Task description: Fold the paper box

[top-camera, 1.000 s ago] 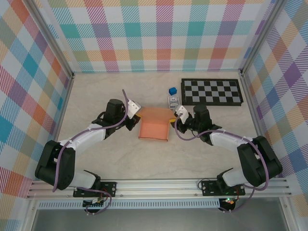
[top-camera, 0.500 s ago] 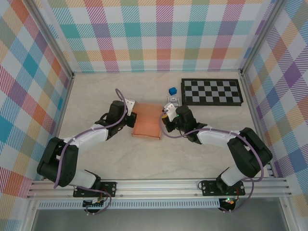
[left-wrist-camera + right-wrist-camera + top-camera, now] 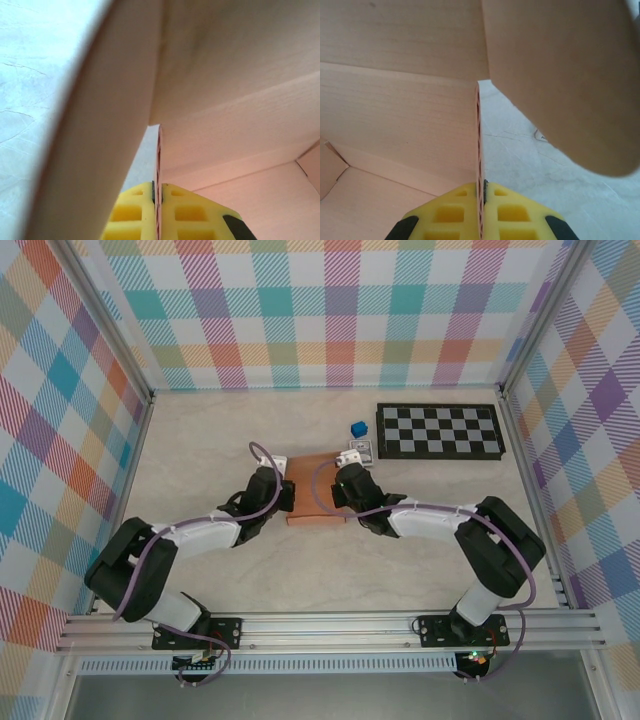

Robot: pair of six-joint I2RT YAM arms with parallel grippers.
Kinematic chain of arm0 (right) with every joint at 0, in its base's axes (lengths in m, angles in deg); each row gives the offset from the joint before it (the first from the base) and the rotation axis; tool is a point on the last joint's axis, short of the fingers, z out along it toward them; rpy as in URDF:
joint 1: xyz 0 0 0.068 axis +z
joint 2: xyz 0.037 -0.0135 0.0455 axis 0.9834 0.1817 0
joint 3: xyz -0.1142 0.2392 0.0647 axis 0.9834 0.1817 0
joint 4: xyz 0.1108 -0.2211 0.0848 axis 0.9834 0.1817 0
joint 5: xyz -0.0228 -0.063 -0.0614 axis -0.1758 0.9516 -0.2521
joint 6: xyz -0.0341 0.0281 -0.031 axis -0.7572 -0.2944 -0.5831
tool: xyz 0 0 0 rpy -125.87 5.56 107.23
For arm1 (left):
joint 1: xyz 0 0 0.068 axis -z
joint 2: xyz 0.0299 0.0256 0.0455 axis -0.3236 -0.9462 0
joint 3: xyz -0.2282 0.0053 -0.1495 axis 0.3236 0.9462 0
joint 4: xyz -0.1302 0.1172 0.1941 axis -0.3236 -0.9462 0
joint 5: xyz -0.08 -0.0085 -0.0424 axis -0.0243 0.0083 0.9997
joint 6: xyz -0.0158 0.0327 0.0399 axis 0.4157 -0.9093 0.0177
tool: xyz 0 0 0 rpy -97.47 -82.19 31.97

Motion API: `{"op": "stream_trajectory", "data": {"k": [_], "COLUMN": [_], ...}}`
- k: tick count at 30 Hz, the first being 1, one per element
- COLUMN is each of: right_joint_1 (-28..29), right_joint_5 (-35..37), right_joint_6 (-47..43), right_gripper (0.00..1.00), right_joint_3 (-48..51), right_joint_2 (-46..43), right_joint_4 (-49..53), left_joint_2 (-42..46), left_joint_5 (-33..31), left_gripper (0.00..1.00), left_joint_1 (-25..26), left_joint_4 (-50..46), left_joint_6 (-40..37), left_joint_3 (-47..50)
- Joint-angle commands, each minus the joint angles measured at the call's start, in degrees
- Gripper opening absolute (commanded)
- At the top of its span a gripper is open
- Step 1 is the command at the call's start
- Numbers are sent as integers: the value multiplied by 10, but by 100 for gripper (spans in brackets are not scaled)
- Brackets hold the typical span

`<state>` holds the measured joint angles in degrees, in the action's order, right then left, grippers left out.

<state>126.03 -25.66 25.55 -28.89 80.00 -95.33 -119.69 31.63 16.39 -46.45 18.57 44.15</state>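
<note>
Paper box [image 3: 305, 490] card is gripped from both sides: a thin salmon wall edge is clamped between the closed yellow fingertips of the left tool [image 3: 156, 197], and another edge is pinched the same way by the right tool [image 3: 481, 192]. The paper box is held between the two tools on the desk [image 3: 200, 440], and a curved flap is seen rising ahead of each tool. Just beyond the right tool a small card pack [image 3: 358, 449] and a blue cube [image 3: 358, 427] are seen, with a chequered board [image 3: 440, 430] further out to its right.
</note>
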Motion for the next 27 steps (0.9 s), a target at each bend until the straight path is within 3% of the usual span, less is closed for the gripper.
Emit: {"op": "stream_trajectory", "data": {"k": [1, 8, 16, 27], "right_joint_1": [24, 32, 31, -12], "right_joint_5": [-60, -131, -178, -268], "right_joint_6": [36, -13, -54, -84], "right_gripper": [6, 26, 41, 58], "right_joint_3": [-1, 39, 121, 260], "right_joint_2": [14, -1, -65, -229], "right_joint_4": [-43, -75, -104, -112], "left_joint_2": [-34, -84, -110, -123], "left_joint_5": [-14, -82, -129, -148], "left_gripper": [5, 5, 5, 6], "left_joint_1": [42, 73, 83, 83], "left_joint_4": [85, 109, 115, 128], "left_joint_6": [25, 49, 58, 41], "left_joint_3": [6, -19, -19, -5]}}
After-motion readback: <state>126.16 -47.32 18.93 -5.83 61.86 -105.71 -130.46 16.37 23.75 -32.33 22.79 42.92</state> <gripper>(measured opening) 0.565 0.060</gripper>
